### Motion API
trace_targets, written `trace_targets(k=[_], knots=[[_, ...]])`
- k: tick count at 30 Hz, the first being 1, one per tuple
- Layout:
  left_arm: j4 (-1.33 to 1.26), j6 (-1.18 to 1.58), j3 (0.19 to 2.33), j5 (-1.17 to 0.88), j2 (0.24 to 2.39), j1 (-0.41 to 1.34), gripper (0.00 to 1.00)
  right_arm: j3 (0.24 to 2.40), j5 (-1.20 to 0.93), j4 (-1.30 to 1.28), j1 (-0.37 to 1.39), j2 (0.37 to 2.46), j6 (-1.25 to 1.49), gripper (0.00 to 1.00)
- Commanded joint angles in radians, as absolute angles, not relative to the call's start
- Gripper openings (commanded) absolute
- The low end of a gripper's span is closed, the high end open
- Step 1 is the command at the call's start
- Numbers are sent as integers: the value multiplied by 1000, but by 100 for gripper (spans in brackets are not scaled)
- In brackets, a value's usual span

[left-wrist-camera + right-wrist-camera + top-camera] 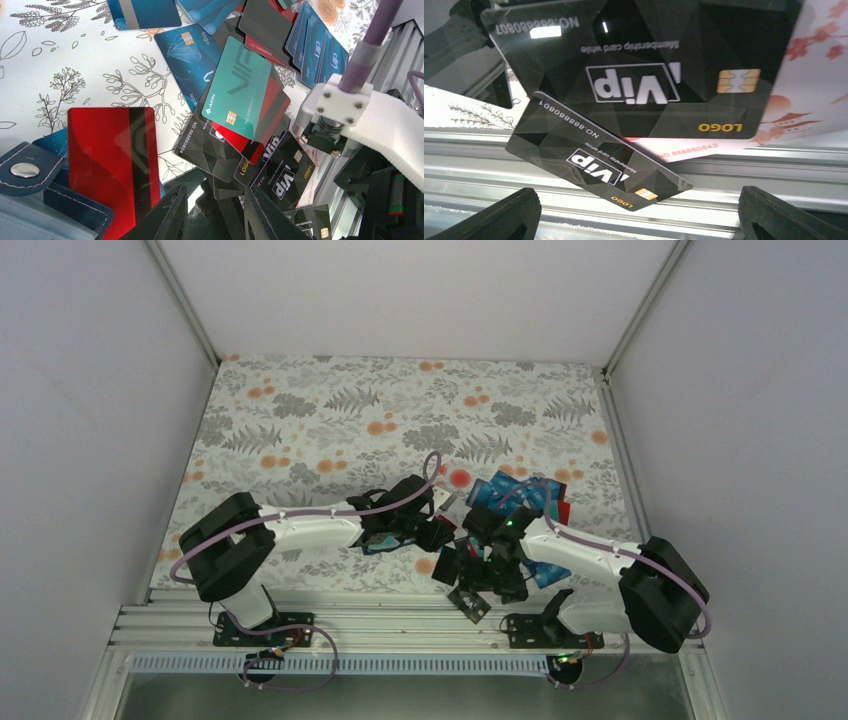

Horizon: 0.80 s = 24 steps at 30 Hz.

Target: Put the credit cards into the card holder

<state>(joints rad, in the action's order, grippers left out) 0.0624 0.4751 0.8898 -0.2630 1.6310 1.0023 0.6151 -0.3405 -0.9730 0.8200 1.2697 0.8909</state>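
Observation:
The navy card holder [30, 200] with its snap tab lies at the bottom left of the left wrist view. A red card with a black stripe [112, 165] lies against it. A teal VIP card [237, 95], blue cards [187, 50] and black cards [280, 170] spread beyond it. My left gripper [215, 215] is open just above black cards, beside the red card. In the top view the card pile [520, 495] lies under and around the right gripper and arm. My right gripper [639, 220] is wide open and empty over two black VIP cards [594, 160] that overhang the rail.
The aluminium rail [774, 170] runs along the table's near edge under the right gripper. A pale white-pink card [809, 90] lies under the larger black card. The right arm's wrist and purple cable [350, 100] stand close on the right of the left gripper. Enclosure walls [90, 390] flank the floral mat.

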Motion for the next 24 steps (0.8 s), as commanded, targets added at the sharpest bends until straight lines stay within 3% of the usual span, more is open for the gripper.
trace_targets(k=[1, 17, 24], knots=[[63, 477, 885, -274, 1608, 1008, 29, 598, -428, -921, 829, 1280, 850, 100], [78, 474, 907, -260, 1629, 1007, 29, 622, -426, -880, 925, 1383, 801, 100], [81, 478, 910, -260, 1631, 1006, 29, 673, -317, -908, 985, 1466, 811, 100]])
